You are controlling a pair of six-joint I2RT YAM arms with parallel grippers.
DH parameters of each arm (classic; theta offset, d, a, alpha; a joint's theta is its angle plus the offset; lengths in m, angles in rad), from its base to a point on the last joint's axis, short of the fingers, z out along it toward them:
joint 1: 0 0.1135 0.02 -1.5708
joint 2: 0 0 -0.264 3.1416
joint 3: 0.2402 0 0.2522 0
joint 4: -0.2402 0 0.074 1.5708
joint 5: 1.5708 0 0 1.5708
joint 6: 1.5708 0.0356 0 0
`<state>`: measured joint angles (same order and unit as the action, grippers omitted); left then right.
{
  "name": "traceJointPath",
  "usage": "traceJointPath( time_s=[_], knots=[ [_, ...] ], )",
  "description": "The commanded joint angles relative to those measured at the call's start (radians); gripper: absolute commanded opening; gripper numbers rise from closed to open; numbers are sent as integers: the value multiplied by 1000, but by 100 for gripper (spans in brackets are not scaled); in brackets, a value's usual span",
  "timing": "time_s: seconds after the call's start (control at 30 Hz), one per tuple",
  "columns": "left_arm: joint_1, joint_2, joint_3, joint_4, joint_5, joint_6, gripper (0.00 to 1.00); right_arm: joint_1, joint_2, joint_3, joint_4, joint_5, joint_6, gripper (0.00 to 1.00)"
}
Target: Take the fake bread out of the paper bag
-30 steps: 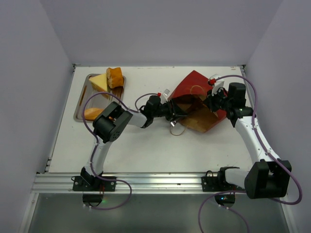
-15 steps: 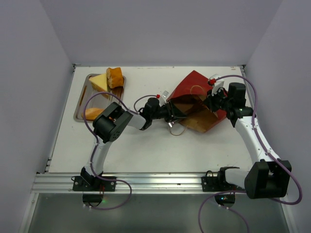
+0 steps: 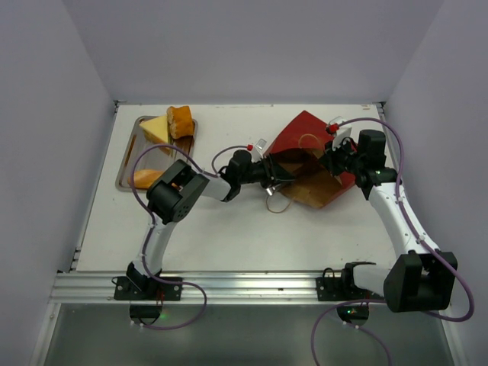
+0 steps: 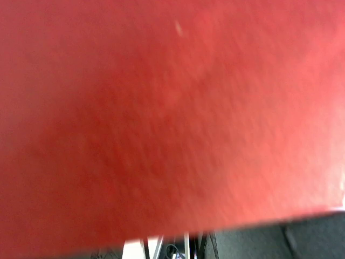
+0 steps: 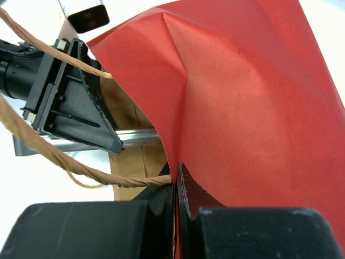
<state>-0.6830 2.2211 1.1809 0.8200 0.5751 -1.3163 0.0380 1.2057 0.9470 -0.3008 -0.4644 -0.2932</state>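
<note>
The red paper bag [image 3: 305, 133] lies on its side at centre right, its brown-lined mouth facing left. My right gripper [image 3: 333, 162] is shut on the bag's upper edge [image 5: 242, 97], the jaws pinching the red paper where a tan string handle [image 5: 64, 164] ends. My left gripper [image 3: 278, 171] is at the bag's mouth; one of its black fingers [image 5: 81, 113] shows in the right wrist view. Blurred red paper [image 4: 172, 108] fills the left wrist view and hides its jaws. No bread shows inside the bag.
A shallow steel tray [image 3: 126, 164] stands at the back left. It holds a yellow wedge [image 3: 156, 130], a brown bread piece [image 3: 181, 120] and an orange piece [image 3: 145, 177]. A loose string handle [image 3: 276, 204] lies in front of the bag.
My left gripper stayed at the bag's mouth. The bag and my right arm have not moved.
</note>
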Motion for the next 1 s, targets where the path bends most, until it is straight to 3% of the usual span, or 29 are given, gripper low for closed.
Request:
traceJointPath(
  time_s=[0.0,0.27,0.63,0.97],
  knots=[
    [2,15,55,38,-4,-6,47,-3,0,16,6,-29,-1,2],
    [3,22,106,-113,-46,72,47,-1,-1,16,5,-29,-1,2],
    [3,58,158,-78,-32,61,45,-3,-3,16,6,-34,3,2],
    [3,58,163,-41,-23,51,18,-3,-6,15,6,-31,0,2]
  ],
)
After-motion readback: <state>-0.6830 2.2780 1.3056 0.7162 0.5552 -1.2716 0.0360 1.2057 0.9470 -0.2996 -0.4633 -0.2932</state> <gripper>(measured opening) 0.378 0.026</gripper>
